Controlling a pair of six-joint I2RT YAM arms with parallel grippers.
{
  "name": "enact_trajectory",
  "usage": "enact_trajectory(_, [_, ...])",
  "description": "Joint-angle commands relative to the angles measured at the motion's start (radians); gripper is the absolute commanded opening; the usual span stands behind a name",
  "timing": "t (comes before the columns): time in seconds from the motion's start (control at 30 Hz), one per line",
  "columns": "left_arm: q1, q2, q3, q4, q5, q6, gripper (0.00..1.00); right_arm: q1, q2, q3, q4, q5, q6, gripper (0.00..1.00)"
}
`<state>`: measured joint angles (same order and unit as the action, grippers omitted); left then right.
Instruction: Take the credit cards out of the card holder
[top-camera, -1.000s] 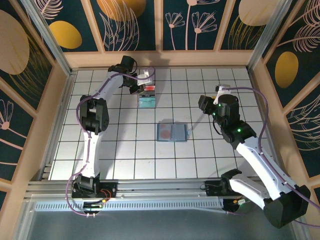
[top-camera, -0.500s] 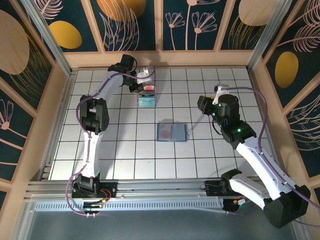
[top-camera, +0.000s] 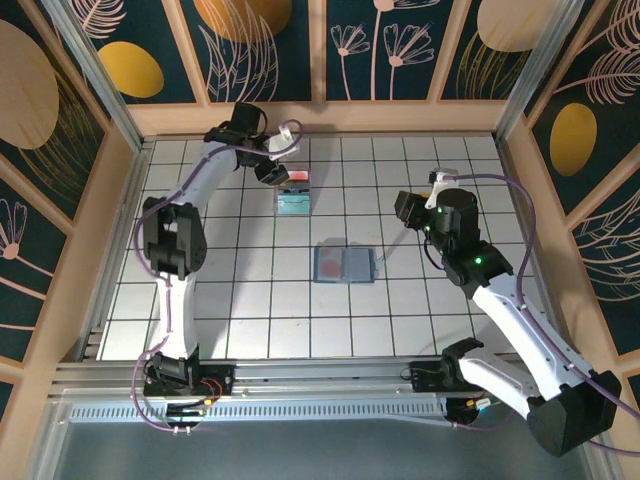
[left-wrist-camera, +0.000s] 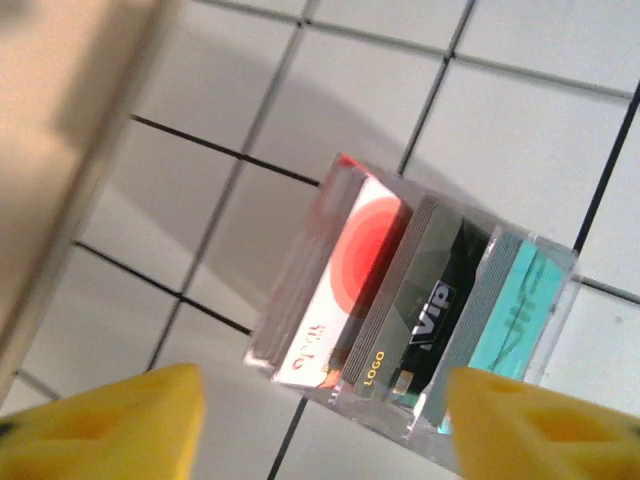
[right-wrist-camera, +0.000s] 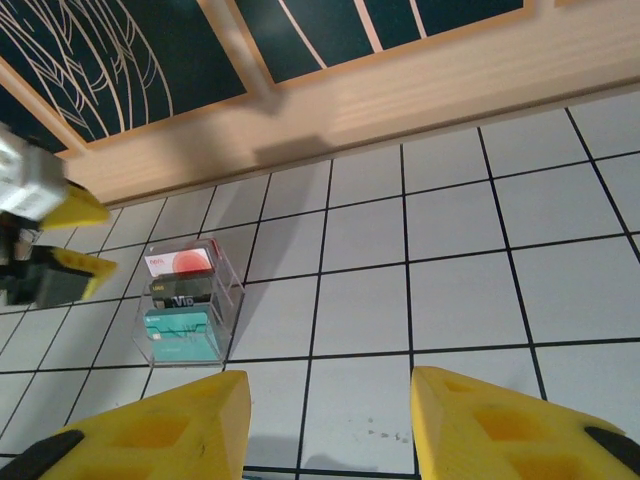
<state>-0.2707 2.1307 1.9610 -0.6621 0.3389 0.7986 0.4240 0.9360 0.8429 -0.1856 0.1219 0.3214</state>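
The card holder (top-camera: 346, 264), a flat slate-blue wallet, lies open on the tiles at mid-table, and its left half shows a salmon-red credit card (top-camera: 330, 264). Behind it stands a small clear box (top-camera: 294, 195) with a white-and-red card (left-wrist-camera: 345, 290), a black card (left-wrist-camera: 430, 310) and a teal card (left-wrist-camera: 515, 320) on edge inside. My left gripper (top-camera: 283, 152) hovers just behind the box, open, its yellow fingertips (left-wrist-camera: 100, 425) holding nothing. My right gripper (top-camera: 403, 212) hangs to the right of the wallet, open and empty (right-wrist-camera: 328, 400), facing the clear box (right-wrist-camera: 185, 315).
A wooden rim (top-camera: 320, 118) runs along the back of the white tiled table (top-camera: 250, 300), close behind the left gripper. The left arm (top-camera: 175, 240) stretches up the left side, and the right arm (top-camera: 500, 300) crosses the right side.
My left gripper has opened, let go of the white-and-red card in the clear box and risen nearly straight up. The right arm has barely moved.
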Motion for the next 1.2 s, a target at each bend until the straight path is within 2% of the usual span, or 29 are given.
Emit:
enact_trajectory(0.0, [-0.012, -0.177, -0.132, 0.156, 0.013, -0.139, 0.84, 0.006, 0.0, 0.021, -0.019, 0.009, 0.036, 0.46])
enact_trajectory(0.03, [-0.02, -0.224, -0.19, 0.206, -0.003, -0.187, 0.94, 0.016, 0.007, 0.022, -0.029, 0.019, 0.045, 0.46])
enact_trajectory(0.07, [-0.028, -0.263, -0.24, 0.247, -0.016, -0.225, 0.99, 0.027, 0.015, 0.022, -0.035, 0.024, 0.05, 0.46])
enact_trajectory(0.23, [-0.079, -0.515, -0.563, 0.539, -0.13, -0.493, 0.99, 0.117, 0.076, 0.022, -0.08, 0.081, 0.106, 0.46])
enact_trajectory(0.33, [-0.08, -0.65, -0.74, 0.707, -0.191, -0.685, 0.99, 0.198, 0.138, 0.031, -0.114, 0.123, 0.142, 0.46])
enact_trajectory(0.53, [-0.079, -0.791, -0.938, 0.812, -0.32, -0.974, 0.99, 0.344, 0.313, 0.047, -0.122, 0.141, 0.212, 0.46])
enact_trajectory(0.7, [-0.079, -0.845, -1.054, 0.832, -0.348, -1.13, 0.99, 0.436, 0.485, 0.096, -0.115, 0.125, 0.247, 0.46])
enact_trajectory(0.87, [-0.079, -0.885, -1.146, 0.868, -0.364, -1.231, 0.99, 0.496, 0.657, 0.183, -0.144, 0.122, 0.263, 0.51])
enact_trajectory(1.17, [-0.079, -0.997, -1.25, 0.901, -0.483, -1.311, 0.99, 0.509, 0.821, 0.245, -0.158, 0.15, 0.251, 0.6])
